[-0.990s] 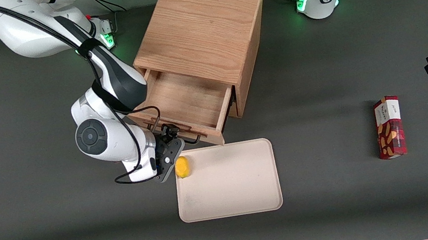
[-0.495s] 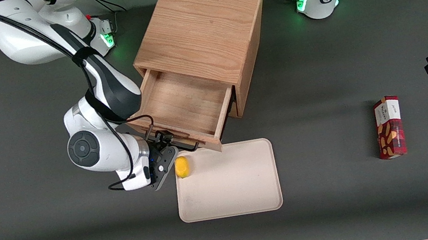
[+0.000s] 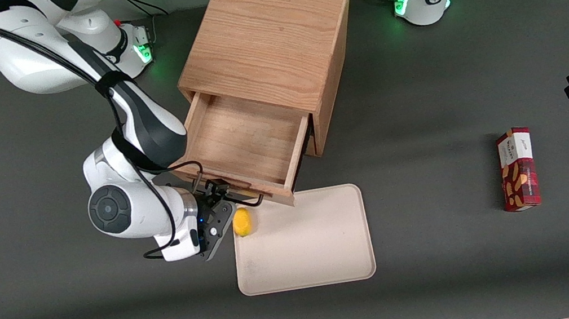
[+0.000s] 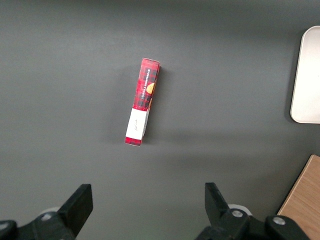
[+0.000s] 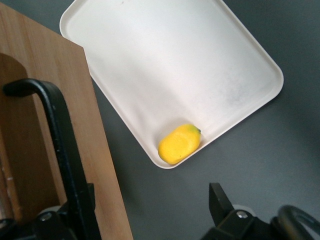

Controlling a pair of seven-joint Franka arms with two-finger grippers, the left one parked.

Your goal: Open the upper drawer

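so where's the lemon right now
The lemon lies in a corner of the tray, the corner nearest the open upper drawer, right beside the claw, which sits at the drawer's handle.

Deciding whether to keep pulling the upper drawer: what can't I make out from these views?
- Front view: gripper fingers at the handle, masked by the wrist.
- Front view: lower drawer, covered by the upper drawer.
- Right wrist view: handle's near end and finger bases, cut by the edge.
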